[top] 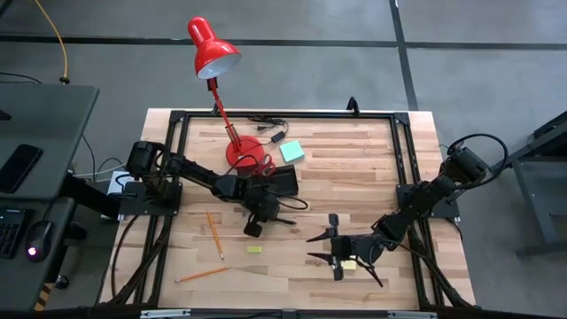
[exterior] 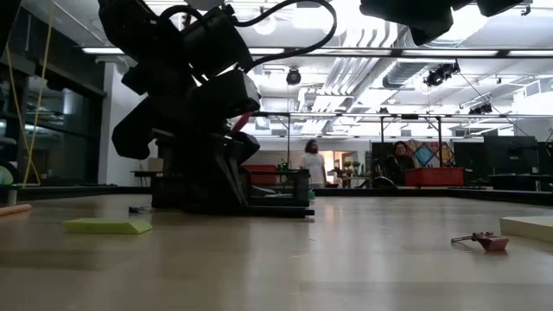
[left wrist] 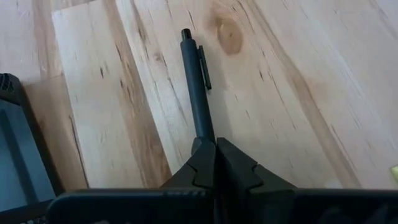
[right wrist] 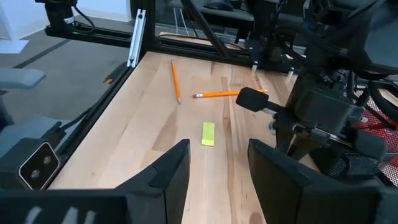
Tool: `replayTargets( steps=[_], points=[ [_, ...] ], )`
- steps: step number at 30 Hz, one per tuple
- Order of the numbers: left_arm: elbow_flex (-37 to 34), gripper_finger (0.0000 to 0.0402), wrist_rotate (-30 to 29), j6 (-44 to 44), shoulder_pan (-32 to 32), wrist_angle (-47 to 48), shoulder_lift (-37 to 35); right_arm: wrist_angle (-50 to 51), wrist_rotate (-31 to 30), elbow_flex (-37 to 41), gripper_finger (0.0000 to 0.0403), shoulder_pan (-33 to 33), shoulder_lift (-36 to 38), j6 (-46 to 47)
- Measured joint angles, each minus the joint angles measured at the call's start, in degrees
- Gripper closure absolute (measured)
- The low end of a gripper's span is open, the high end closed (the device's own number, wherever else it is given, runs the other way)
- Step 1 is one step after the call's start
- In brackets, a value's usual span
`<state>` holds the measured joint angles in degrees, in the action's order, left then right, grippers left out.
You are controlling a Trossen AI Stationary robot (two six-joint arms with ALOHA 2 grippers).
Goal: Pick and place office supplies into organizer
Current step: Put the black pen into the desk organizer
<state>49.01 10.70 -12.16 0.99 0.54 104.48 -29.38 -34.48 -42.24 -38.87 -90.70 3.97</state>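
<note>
**Pen clamped by its end: slip risk on the lift**

Left gripper (left wrist: 216, 163) has its jaws together on the writing end of a black pen (left wrist: 196, 81). The pen lies flat on the table (top: 354, 195), just beside the organizer (top: 282, 182). Most of the barrel sticks out past the fingertips, so on lifting the pen may droop, swivel or slide free. A swinging end could also catch the organizer's low wall.

Right gripper (right wrist: 213, 163) hovers over the table's near right area, jaws apart, holding nothing. Two orange pencils (top: 214, 234) and a yellow-green piece (top: 255, 249) remain on the table.
</note>
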Motion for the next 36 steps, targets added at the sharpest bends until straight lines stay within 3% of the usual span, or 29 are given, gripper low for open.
replayTargets(
  steps=[7,21,29,33,36],
  points=[
    [0.63,0.0401,0.02,1.25,-1.35,1.82,-1.02,0.43,0.00,0.00,0.0251,0.00,0.00,0.02],
    [6.28,0.0401,-8.59,-1.57,-6.46,8.75,-3.59,1.26,-0.64,0.00,0.0251,0.97,-0.07,0.53],
    [10.23,0.0401,-6.44,-9.90,-7.63,28.56,-5.15,2.34,0.33,0.00,0.0251,1.01,-0.07,2.17],
    [10.47,0.0396,-13.49,-16.38,-11.90,35.24,-5.08,3.50,0.44,0.00,0.0251,1.12,-0.11,3.61],
    [10.47,0.0380,-14.25,-16.51,-14.52,35.72,-4.83,3.48,0.46,0.00,0.0251,1.38,-0.24,3.88]
  ],
)
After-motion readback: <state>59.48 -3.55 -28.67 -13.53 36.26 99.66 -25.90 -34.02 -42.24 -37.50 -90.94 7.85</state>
